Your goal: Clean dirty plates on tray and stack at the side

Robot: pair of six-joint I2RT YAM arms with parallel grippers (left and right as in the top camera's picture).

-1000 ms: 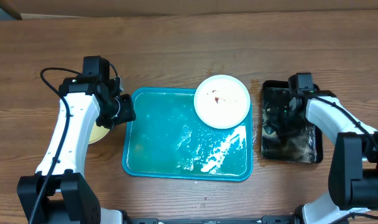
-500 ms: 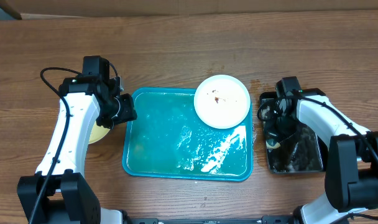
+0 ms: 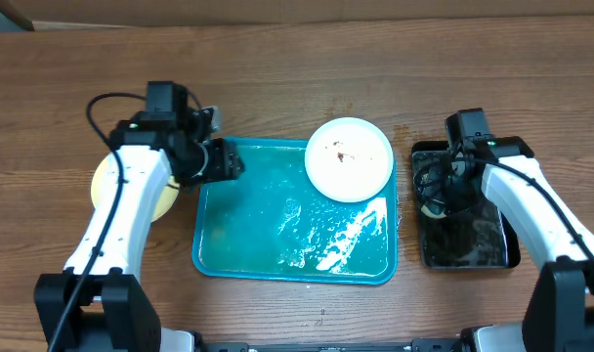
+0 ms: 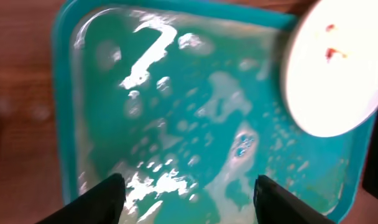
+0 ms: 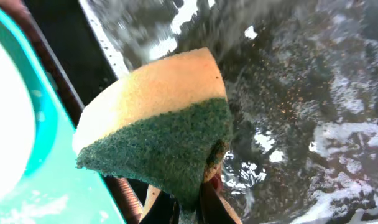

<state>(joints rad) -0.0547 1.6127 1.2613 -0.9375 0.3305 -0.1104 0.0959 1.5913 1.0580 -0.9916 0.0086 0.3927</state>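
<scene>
The teal tray lies mid-table, wet with foam. One white plate with small brown smears sits in its far right corner; it also shows in the left wrist view. A pale yellow-green plate lies on the table left of the tray, partly under my left arm. No third plate shows. My left gripper is open and empty above the tray's far left corner. My right gripper is shut on a yellow-and-green sponge over the black tub.
A black rectangular tub with dirty, foamy water stands right of the tray. The tray's rim lies close to the tub's left wall. Bare wooden table runs behind the tray.
My left gripper has moved right, from beside the pale plate to over the tray's far left corner. My right gripper has lifted off the tub's bottom, still holding the sponge.
</scene>
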